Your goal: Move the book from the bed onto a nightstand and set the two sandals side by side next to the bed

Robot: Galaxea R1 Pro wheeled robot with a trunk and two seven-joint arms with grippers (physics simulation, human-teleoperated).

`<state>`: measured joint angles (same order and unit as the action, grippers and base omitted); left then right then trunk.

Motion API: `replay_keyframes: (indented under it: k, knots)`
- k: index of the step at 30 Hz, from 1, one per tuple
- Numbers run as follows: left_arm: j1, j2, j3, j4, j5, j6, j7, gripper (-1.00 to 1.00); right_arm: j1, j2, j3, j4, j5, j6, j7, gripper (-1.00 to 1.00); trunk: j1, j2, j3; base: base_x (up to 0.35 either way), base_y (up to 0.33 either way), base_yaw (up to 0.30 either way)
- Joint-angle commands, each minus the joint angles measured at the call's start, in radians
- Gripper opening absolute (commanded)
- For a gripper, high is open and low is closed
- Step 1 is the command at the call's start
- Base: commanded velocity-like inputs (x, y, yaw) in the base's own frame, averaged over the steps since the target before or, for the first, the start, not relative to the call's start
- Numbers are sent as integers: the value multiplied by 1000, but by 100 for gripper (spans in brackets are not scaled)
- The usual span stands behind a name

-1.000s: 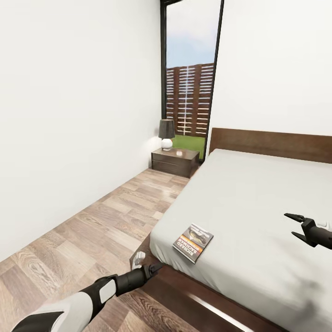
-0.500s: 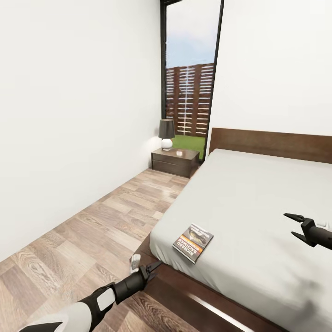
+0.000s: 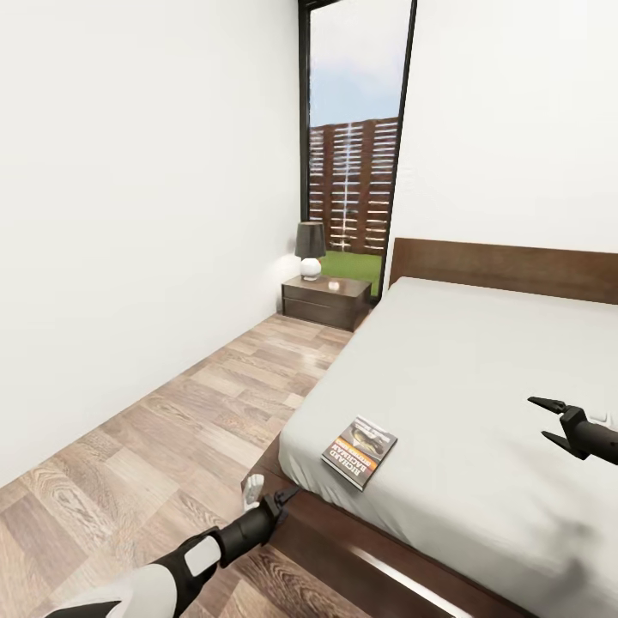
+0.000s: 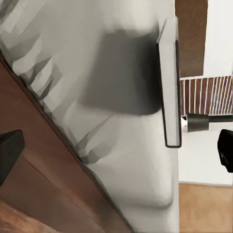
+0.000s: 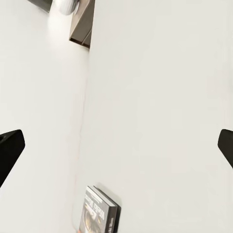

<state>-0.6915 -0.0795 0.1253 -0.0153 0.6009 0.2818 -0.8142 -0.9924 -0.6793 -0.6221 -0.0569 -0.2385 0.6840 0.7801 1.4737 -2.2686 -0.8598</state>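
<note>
Book (image 3: 360,451) looks thin, light, stiff; lies flat near bed (image 3: 481,378) edge. I pinch its overhanging-side edge, probably. Left gripper (image 3: 268,496) spread, right gripper (image 3: 547,421) spread, both empty.

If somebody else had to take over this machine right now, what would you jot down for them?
Left claw: open, empty, low at the near corner of the bed, short of the book.
Right claw: open, empty, above the mattress.
Book: lying flat near the bed's near left corner, untouched.
Nightstand: by the window, beside the headboard, a lamp on top with free space next to it.
Done: nothing yet.
Left: carry the book to the nightstand; find both sandals and pair them by the bed.
</note>
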Motion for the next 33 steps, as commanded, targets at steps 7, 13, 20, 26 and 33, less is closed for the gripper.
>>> replay_keyframes:
  k: [7,13,20,26,33]
  knots:
    - [0,-29,20,-2,35,7,74,100,0,-1,5,0,-11,6,-1,100,0,0,-1,0,0,0]
    - [0,-51,22,-3,42,7,90,100,0,-1,5,0,-11,6,-1,100,0,0,-1,0,0,0]
    - [0,-58,26,-4,44,3,95,100,0,-2,5,0,-11,6,-1,100,0,0,-1,0,0,0]
    - [0,-60,28,-5,46,-18,96,100,-1,-2,5,0,-11,6,-1,100,0,0,-1,0,0,0]
    - [0,-62,28,-5,48,-33,96,100,0,-2,5,0,-11,6,-1,100,0,0,-1,0,0,0]
